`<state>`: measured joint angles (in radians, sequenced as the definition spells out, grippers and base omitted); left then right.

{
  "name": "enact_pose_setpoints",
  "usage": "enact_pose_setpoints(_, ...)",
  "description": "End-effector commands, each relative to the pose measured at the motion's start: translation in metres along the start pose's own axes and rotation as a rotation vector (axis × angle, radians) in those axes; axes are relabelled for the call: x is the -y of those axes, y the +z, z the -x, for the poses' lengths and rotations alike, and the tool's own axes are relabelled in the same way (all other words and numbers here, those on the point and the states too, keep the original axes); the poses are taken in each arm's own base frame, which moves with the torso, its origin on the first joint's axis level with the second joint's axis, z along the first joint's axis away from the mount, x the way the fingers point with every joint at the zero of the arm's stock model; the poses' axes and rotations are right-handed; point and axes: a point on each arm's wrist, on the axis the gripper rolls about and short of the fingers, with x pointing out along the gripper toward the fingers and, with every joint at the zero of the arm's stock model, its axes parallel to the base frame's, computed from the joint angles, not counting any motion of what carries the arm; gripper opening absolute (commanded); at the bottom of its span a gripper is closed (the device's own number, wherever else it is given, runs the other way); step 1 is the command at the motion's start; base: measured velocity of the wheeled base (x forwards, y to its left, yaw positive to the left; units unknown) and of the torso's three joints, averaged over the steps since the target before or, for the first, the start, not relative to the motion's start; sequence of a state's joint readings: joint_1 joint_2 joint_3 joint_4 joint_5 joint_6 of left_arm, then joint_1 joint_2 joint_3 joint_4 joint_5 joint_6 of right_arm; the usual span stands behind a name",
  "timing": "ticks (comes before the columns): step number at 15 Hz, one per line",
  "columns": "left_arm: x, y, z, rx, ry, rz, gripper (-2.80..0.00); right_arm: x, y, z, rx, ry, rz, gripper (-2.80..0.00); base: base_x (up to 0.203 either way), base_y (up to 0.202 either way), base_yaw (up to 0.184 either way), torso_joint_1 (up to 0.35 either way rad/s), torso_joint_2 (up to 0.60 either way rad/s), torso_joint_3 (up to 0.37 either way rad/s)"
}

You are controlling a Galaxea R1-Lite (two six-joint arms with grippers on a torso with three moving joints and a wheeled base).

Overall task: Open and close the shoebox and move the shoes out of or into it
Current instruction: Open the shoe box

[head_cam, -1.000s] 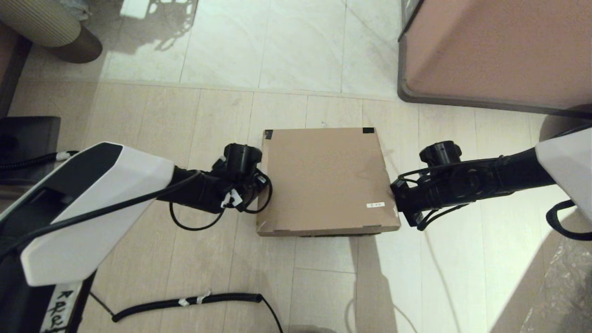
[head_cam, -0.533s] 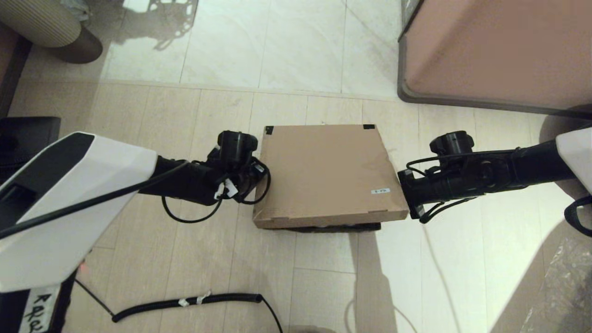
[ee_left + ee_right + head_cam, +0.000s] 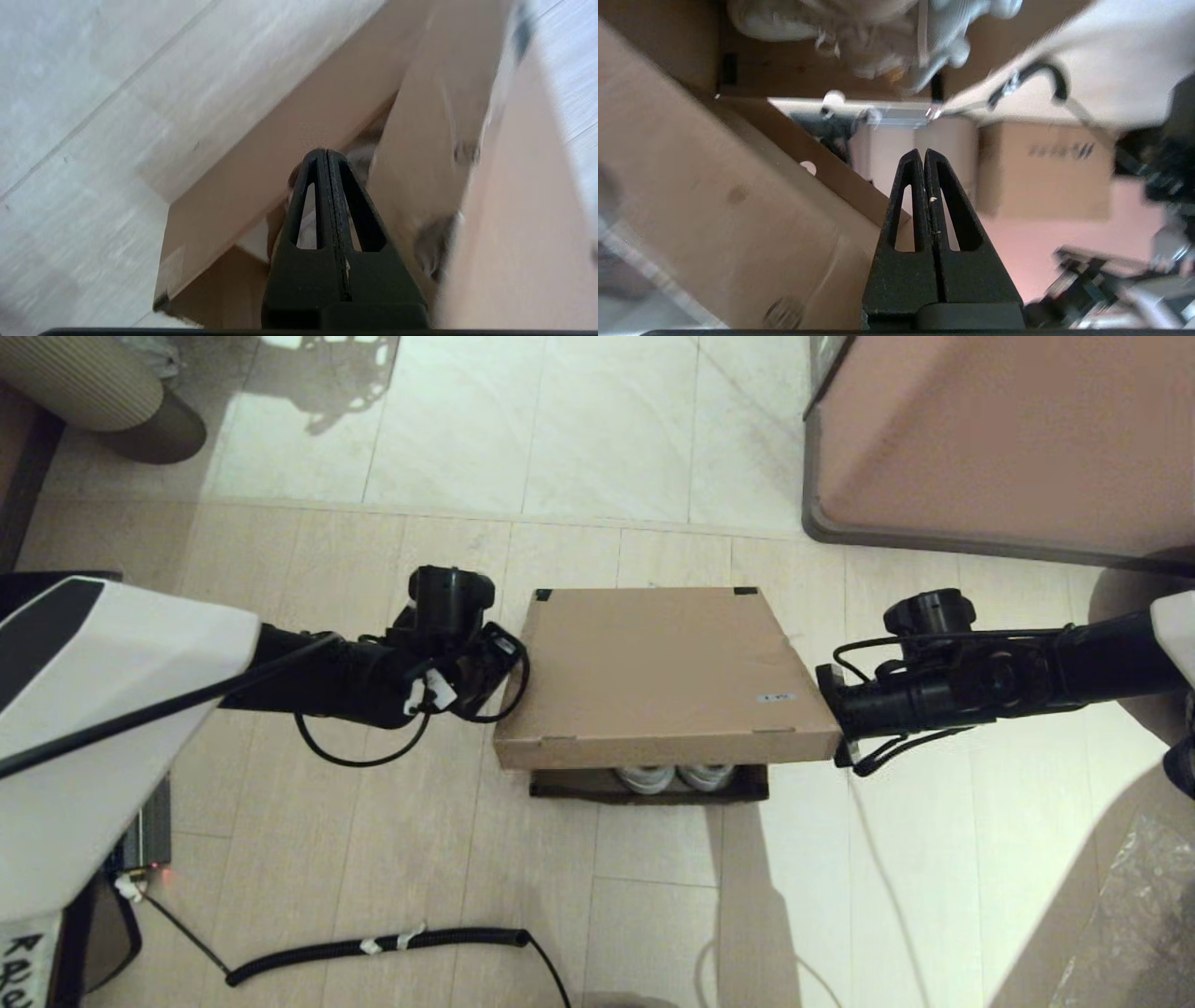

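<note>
From my seat I see a big pinkish-brown cabinet at the far right of the floor. The floor has pale tiles far away and light wood planks close to me.

In the middle of the planks sits the shoebox. Its brown lid is tipped up at the near edge, with the far edge staying low like a hinge. Two small dark tape bits mark the far corners, and a tiny white label sits near the right edge. Under the raised near edge I can see the dark front of the box, and the white toes of the shoes peek out side by side.

My left arm comes in from the left, and my right arm comes in from the right. The box lies between them.

The left gripper is right at the left side of the box, poking into the gap under the lid. Its two fingers are pressed together with nothing between them. The lid rests beside them in the left wrist view.

The right gripper is at the right side of the box, just under the lid edge. Its fingers are pressed together too, with nothing pinched. In the right wrist view I see the shoes inside the box past the tips.

A curly black cable lies on the planks near me
</note>
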<state>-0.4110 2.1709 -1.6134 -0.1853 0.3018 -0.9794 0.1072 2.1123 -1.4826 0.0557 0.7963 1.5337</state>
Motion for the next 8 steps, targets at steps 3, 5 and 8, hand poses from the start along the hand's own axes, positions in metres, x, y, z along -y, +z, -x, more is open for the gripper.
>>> enact_pose_setpoints(3,-0.002,0.027,0.008,0.057,-0.001,0.032,-2.8,-0.002,-0.002,0.001,-0.027,0.004,-0.049,-2.8,0.0,0.0,0.0,0.0,0.0,0.0)
enact_pose_setpoints(5,-0.006,0.036,0.007,0.076,0.006,0.041,-2.8,-0.006,-0.003,0.003,-0.035,0.017,-0.08,-2.8,0.0,0.0,0.0,0.0,0.0,0.0)
enact_pose_setpoints(8,-0.018,0.048,0.005,0.093,0.04,0.051,-2.8,-0.019,-0.003,0.008,-0.046,0.051,-0.13,-2.8,0.0,0.0,0.0,0.0,0.0,0.0)
